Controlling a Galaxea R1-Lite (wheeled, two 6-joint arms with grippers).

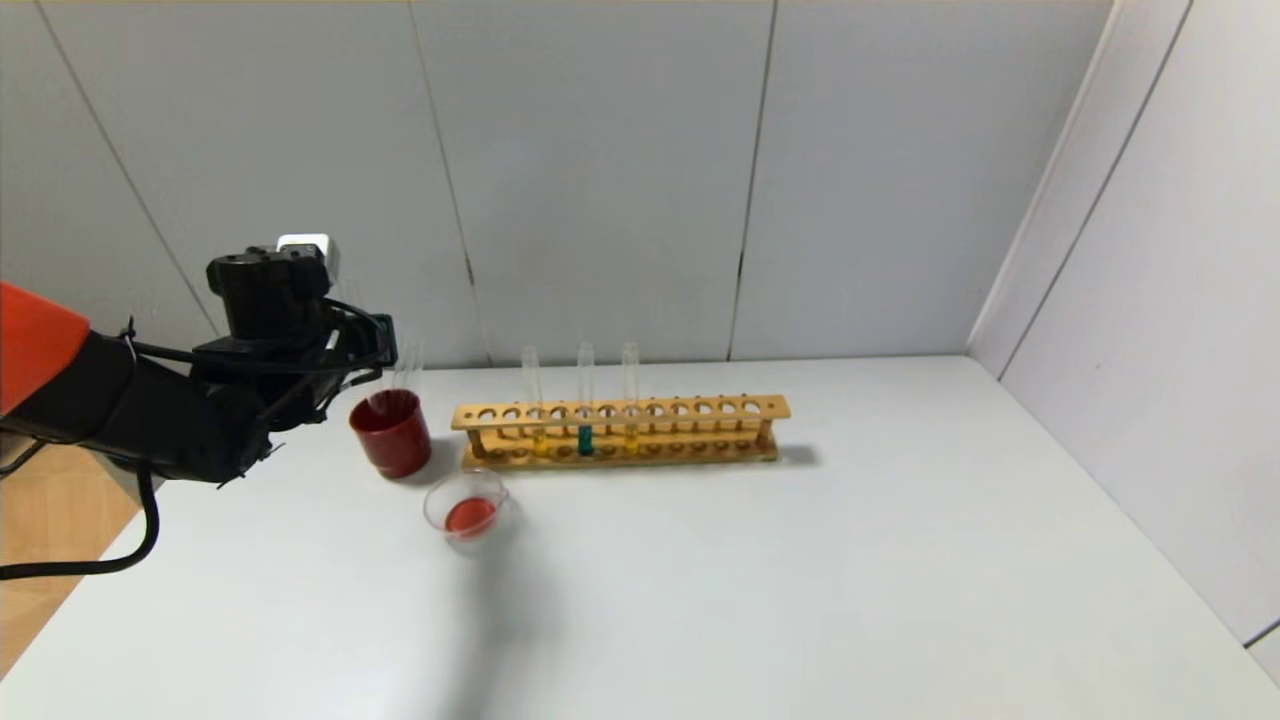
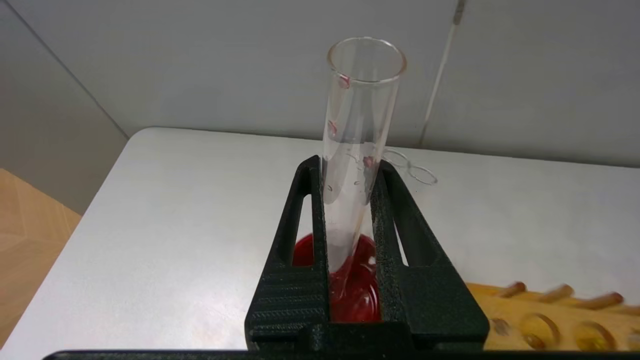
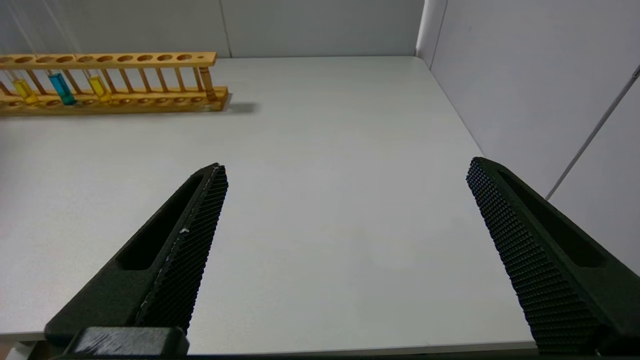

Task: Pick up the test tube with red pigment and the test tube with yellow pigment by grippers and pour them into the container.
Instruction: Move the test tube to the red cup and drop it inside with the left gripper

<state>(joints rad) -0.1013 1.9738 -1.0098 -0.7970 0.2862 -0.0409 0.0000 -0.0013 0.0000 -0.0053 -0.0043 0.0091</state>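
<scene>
My left gripper [image 2: 345, 172] is shut on the test tube with red pigment [image 2: 361, 120], held upright. The tube looks clear, with only red drops on its wall. Its round end dips into the mouth of a dark red cup [image 2: 357, 290]. In the head view this gripper [image 1: 385, 350] and tube [image 1: 408, 365] stand over that cup [image 1: 392, 435] at the table's back left. The container [image 1: 467, 512], a clear glass dish, holds red liquid just in front of the cup. Two tubes with yellow pigment [image 1: 540, 440] [image 1: 631, 437] stand in the rack. My right gripper [image 3: 347, 170] is open over bare table.
A long wooden rack [image 1: 620, 412] runs across the back of the white table [image 1: 800, 580], with a teal tube [image 1: 585, 440] between the yellow ones. Walls close off the back and the right side. The table's left edge lies under my left arm.
</scene>
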